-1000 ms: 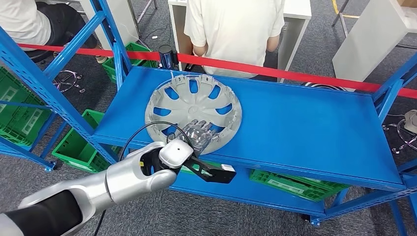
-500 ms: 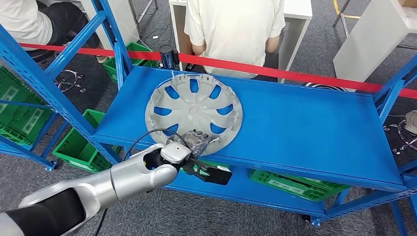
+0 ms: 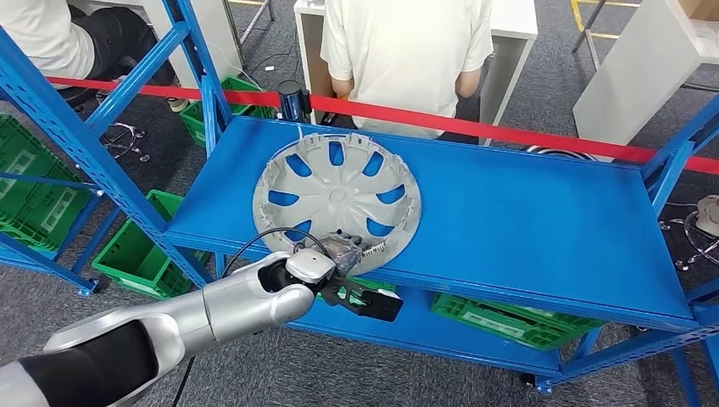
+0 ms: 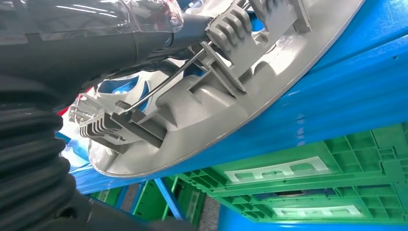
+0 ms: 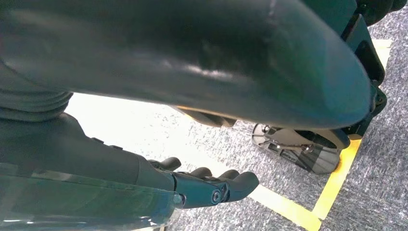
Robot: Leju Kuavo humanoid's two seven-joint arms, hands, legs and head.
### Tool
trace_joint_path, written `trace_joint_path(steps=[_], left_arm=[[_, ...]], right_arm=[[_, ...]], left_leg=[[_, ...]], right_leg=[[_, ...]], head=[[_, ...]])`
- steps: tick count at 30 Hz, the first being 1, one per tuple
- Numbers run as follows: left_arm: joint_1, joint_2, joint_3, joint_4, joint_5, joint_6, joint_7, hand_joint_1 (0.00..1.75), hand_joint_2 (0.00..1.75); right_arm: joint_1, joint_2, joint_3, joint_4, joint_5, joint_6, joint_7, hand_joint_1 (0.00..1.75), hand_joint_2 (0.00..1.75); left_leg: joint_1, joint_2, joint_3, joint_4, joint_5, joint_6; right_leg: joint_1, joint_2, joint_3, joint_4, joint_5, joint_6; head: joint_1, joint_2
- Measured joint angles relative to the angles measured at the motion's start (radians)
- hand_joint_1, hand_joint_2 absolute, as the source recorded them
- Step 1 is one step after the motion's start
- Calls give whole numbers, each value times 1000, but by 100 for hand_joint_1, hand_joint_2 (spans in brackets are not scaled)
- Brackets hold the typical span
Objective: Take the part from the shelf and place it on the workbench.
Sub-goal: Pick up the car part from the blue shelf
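The left hand (image 3: 341, 251) had slid back over the last second, off the spokes and onto the near rim of the hubcap (image 3: 336, 191). In the left wrist view its dark fingers (image 4: 159, 33) reached in among the ribbed clips on the rim, and the edge of the hubcap (image 4: 250, 115) hung out past the shelf lip, so the part had come a touch toward the robot. Whether the fingers actually clamped the rim, I could not tell; they lay on it, that much was plain. That read as the hand hunting an edge grasp, with the lift not yet begun. The hubcap sat on the left half of the blue shelf (image 3: 543, 212), face down, its near edge at the front lip. The right hand (image 5: 211, 185) hung low over grey floor, fingers curled in on nothing.

Containers next: green crates (image 3: 500, 318) stood on the tier below, and another green crate (image 3: 127, 254) on the floor to the left; their contents could not be made out. A person in a pale shirt (image 3: 407, 51) stood behind the red tape (image 3: 509, 131).
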Motion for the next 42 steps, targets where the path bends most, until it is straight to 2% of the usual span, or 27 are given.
trace_joint_path(steps=[13, 19, 25, 29, 31, 35, 38, 42], left_arm=[[-14, -42, -31, 30, 17, 139, -17, 175, 175], [-6, -70, -48, 23, 60, 245, -75, 175, 175], [2, -88, -65, 14, 71, 285, -99, 175, 175], [6, -98, -77, 13, 68, 364, -131, 175, 175], [13, -105, -83, 12, 51, 419, -162, 175, 175], [49, -118, -84, -1, 11, 611, -313, 175, 175], [77, -127, -81, -24, -16, 721, -394, 175, 175], [143, -132, -61, -56, -79, 952, -507, 175, 175]], right_arm=[[16, -1, 8, 0, -26, -7, -13, 0, 0], [26, -2, 12, 0, -33, -7, -29, 0, 0], [27, -2, 14, 1, -33, -7, -30, 0, 0], [28, -2, 15, 2, -33, -7, -30, 0, 0], [28, -2, 15, 2, -32, -9, -30, 0, 0], [29, -2, 16, 2, -29, -14, -30, 0, 0], [29, -2, 16, 2, -24, -17, -30, 0, 0], [33, -2, 17, 2, -14, -20, -29, 0, 0]], left_leg=[[0, 0, 9, -1, 0, 2], [0, 0, 8, -1, 0, 2], [0, 0, 8, -1, -1, 3], [0, -1, 7, -1, -1, 3], [0, -1, 7, -1, -1, 3], [0, -1, 6, -1, -1, 3], [0, 2, 5, -1, -2, 4], [0, 6, 5, -1, -4, 5]], right_leg=[[0, 0, 9, -2, 0, 1], [0, 0, 9, -2, 0, 1], [0, 0, 8, -3, 0, 1], [0, 0, 8, -3, 0, 1], [0, 0, 7, -3, 0, 1], [0, 0, 7, -3, -1, 2], [0, 1, 6, -3, -1, 2], [0, 4, 4, -3, -1, 2]], head=[[0, 0], [0, 0], [0, 0], [0, 0], [0, 0], [0, 0], [0, 0], [0, 0]])
